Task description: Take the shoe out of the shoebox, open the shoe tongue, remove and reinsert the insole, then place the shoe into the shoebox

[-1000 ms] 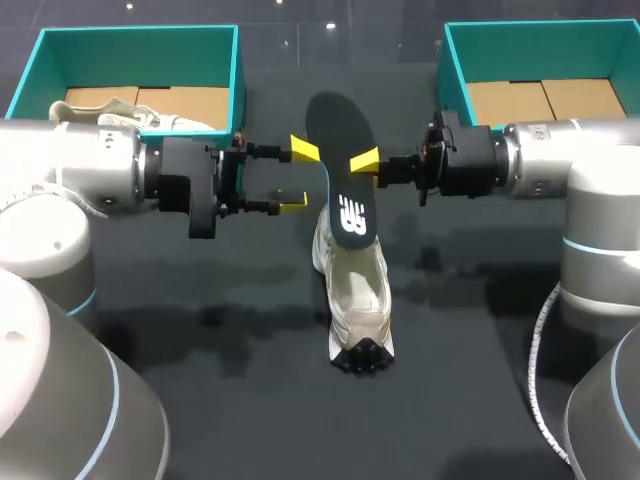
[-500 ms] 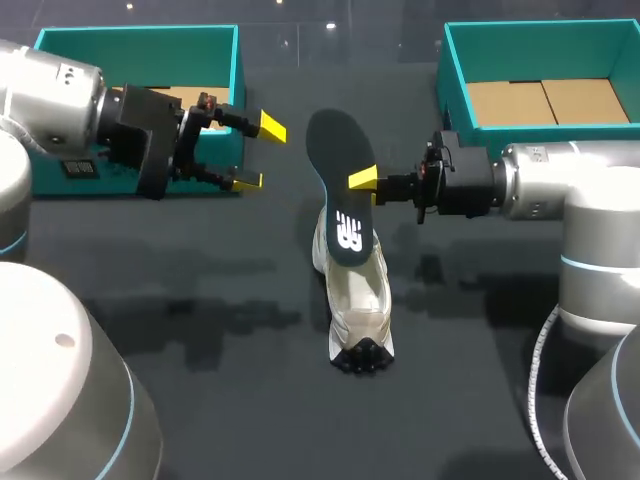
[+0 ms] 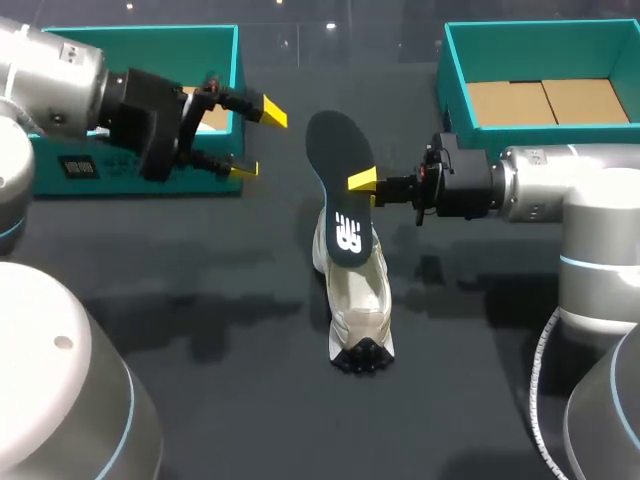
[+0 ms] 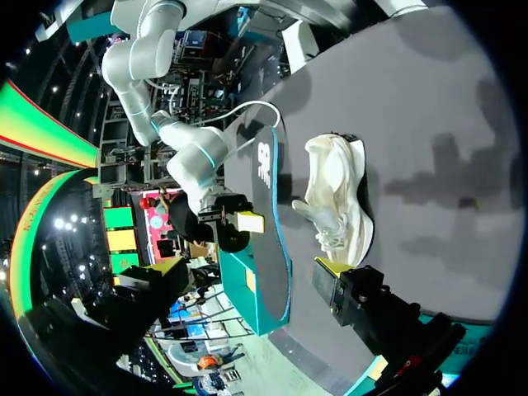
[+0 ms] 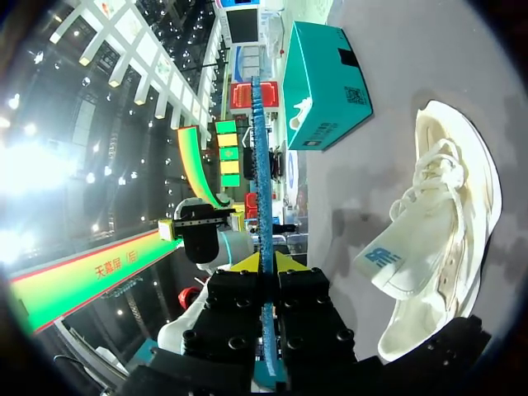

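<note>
The left gripper point(image 3: 257, 140) has been drawn back toward the left shoebox point(image 3: 140, 45), fingers spread and empty. The insole point(image 3: 335, 150) is pinched edgewise by the right gripper point(image 3: 354, 183) (poised over the shoe point(image 3: 360, 290), presumably for reinsertion).

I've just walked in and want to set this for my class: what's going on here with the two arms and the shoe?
The right arm has its jaws shut on a dark insole, holding it up over the toe end of a cream sneaker. The sneaker lies on the table between the left shoebox and the right shoebox. The left arm has its jaws open and empty, by the left shoebox. The insole is not yet seated back inside.
</note>
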You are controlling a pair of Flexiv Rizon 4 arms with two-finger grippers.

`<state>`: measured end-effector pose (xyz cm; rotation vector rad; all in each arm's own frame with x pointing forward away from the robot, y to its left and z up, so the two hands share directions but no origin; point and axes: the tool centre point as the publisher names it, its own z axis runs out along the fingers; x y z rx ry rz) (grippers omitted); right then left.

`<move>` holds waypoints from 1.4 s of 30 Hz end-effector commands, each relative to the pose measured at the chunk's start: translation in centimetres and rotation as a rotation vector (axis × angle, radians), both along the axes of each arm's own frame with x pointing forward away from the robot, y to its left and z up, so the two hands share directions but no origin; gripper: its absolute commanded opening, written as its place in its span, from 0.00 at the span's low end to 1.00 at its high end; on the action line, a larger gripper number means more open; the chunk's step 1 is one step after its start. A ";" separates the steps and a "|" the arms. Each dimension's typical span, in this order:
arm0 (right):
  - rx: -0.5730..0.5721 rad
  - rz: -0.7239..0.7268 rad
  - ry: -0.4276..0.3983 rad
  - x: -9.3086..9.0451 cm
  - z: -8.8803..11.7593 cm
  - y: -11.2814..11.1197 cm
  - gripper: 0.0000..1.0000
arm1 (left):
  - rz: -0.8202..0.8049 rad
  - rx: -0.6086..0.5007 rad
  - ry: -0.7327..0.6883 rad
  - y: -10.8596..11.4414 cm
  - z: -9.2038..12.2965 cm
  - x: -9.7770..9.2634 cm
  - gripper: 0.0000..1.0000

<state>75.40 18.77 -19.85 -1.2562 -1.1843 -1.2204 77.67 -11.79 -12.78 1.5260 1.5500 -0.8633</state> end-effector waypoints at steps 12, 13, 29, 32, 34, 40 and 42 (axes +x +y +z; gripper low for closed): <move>-0.002 -0.001 0.001 -0.1 0.0 0.0 0.00 | 0.133 0.621 0.104 -2.6 4.1 3.0 1.00; -0.002 -0.001 0.001 -0.1 0.0 0.0 0.00 | 0.133 0.621 0.104 -2.6 4.1 3.0 1.00; -0.002 -0.001 0.001 -0.1 0.0 0.0 0.00 | 0.091 0.929 0.233 -5.7 6.3 5.6 1.00; -0.002 -0.001 0.001 -0.1 0.0 0.0 0.00 | 0.106 0.994 0.244 -6.4 6.0 5.6 1.00; -0.002 -0.001 0.001 -0.1 0.0 0.0 0.00 | 0.121 1.028 0.234 -6.9 5.8 5.6 1.00; -0.002 -0.001 0.001 -0.1 0.0 0.0 0.00 | 0.160 1.140 0.280 -7.8 4.9 6.5 1.00; -0.002 -0.001 0.001 -0.1 0.0 0.0 0.00 | 0.156 1.163 0.287 -8.0 4.8 7.0 1.00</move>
